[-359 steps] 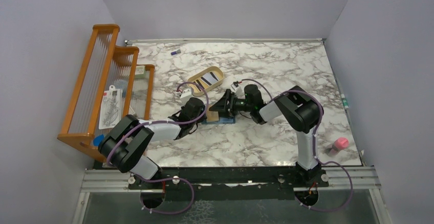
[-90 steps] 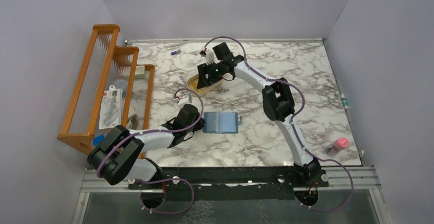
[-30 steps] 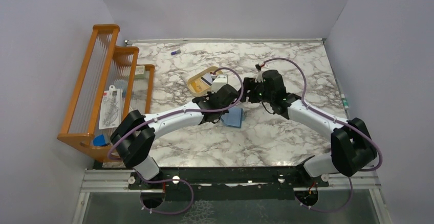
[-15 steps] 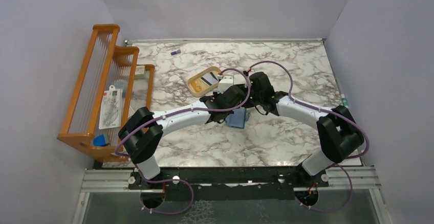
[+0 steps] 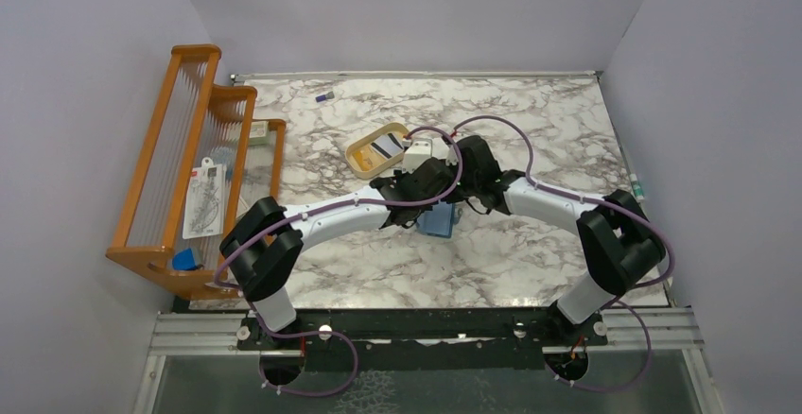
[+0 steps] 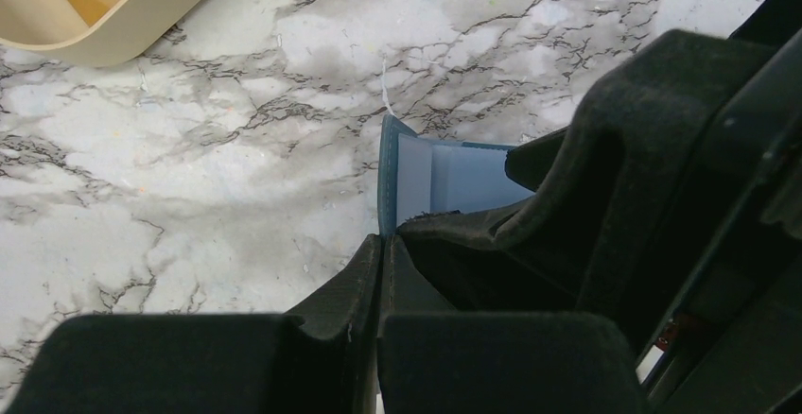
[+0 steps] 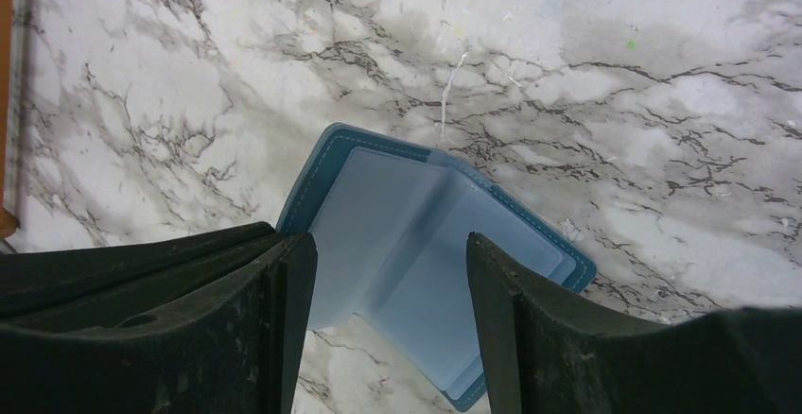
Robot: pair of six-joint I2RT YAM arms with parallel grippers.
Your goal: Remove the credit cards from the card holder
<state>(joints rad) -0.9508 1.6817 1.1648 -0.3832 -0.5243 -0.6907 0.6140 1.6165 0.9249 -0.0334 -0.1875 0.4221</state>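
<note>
The card holder point(image 5: 437, 218) is a teal-blue bifold sitting just below centre in the top view. It's half open in a V, with the lighter blue pockets showing. The cards point(image 5: 384, 146), pale with dark stripes on top, sit in the tan tray point(image 5: 351, 157) up-left of it.

A few printed letters on the orange card in the tray

Card holder point(image 7: 378, 192) partly behind right claw point(image 7: 385, 249)
</note>
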